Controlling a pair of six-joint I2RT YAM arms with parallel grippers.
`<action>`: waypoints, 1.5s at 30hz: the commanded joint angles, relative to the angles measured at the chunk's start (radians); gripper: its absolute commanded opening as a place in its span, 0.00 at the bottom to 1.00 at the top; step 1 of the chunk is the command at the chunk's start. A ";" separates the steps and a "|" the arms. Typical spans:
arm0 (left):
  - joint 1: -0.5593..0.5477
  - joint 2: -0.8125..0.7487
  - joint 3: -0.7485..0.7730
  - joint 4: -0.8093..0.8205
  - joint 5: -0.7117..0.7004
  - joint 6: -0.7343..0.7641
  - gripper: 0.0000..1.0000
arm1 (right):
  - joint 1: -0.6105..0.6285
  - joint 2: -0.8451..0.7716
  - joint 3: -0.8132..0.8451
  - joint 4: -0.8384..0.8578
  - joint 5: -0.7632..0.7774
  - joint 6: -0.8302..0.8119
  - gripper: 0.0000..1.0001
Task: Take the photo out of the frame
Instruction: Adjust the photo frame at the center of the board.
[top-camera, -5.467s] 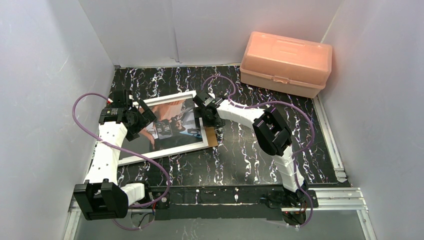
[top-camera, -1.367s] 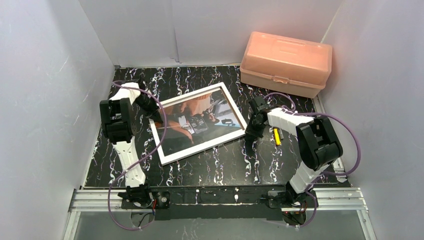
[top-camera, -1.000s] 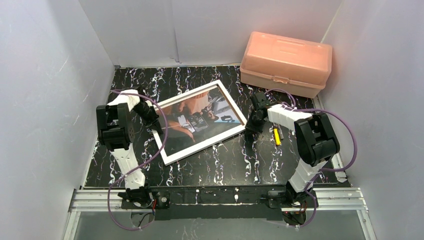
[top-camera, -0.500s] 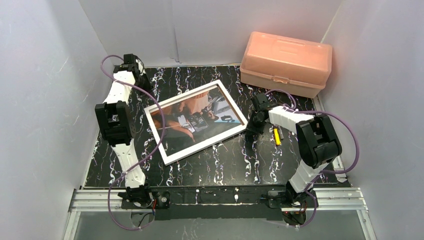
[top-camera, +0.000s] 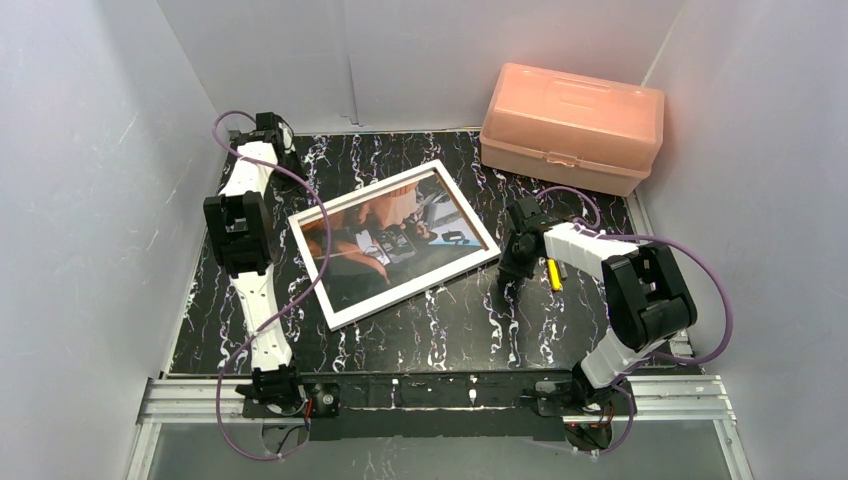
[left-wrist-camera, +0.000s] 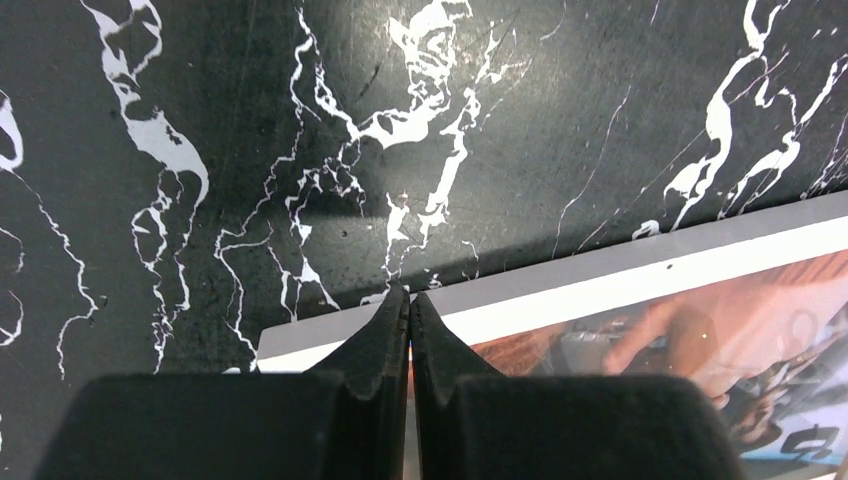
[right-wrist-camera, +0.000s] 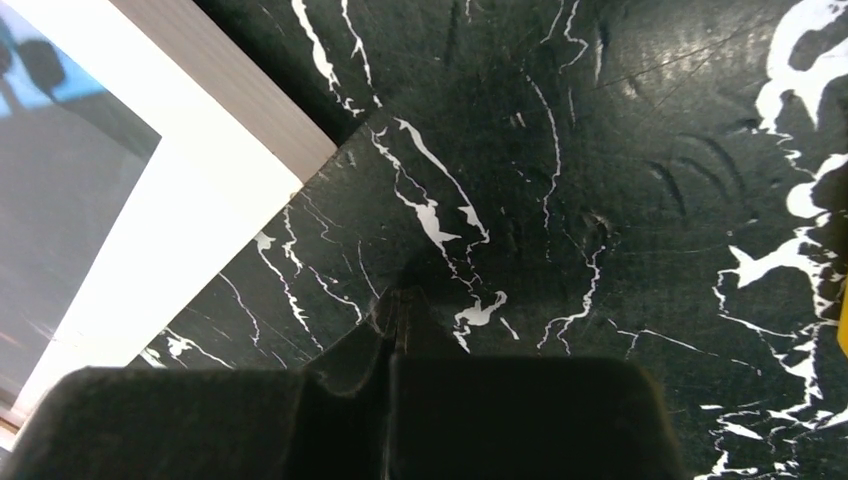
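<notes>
On the black marbled worktop (top-camera: 450, 330), seen from above, the frame (top-camera: 414, 292) lies flat and askew with the photo (top-camera: 385, 245) face up inside it. A pink plastic box (top-camera: 572, 125) stands at the far right. At the left wrist, the left fingers (left-wrist-camera: 385, 340) are pressed together, holding nothing, over the frame's white border near a corner. At the right wrist, the right fingers (right-wrist-camera: 360, 350) are closed and empty over bare worktop just beside another corner of the frame.

Lab robot cell: plain white panel walls (top-camera: 90, 200) box in a black white-veined tabletop (top-camera: 450, 330); silver aluminium extrusion rail (top-camera: 670, 395) along near edge.
</notes>
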 joint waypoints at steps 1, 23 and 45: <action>0.014 -0.005 0.026 0.011 -0.024 0.038 0.00 | 0.013 -0.020 -0.034 0.046 -0.014 0.033 0.01; 0.030 -0.030 -0.219 -0.117 0.050 -0.043 0.00 | 0.015 0.156 0.118 0.108 0.004 0.079 0.01; -0.087 -0.509 -1.013 0.038 0.303 -0.256 0.00 | -0.062 0.391 0.431 0.046 0.032 -0.106 0.01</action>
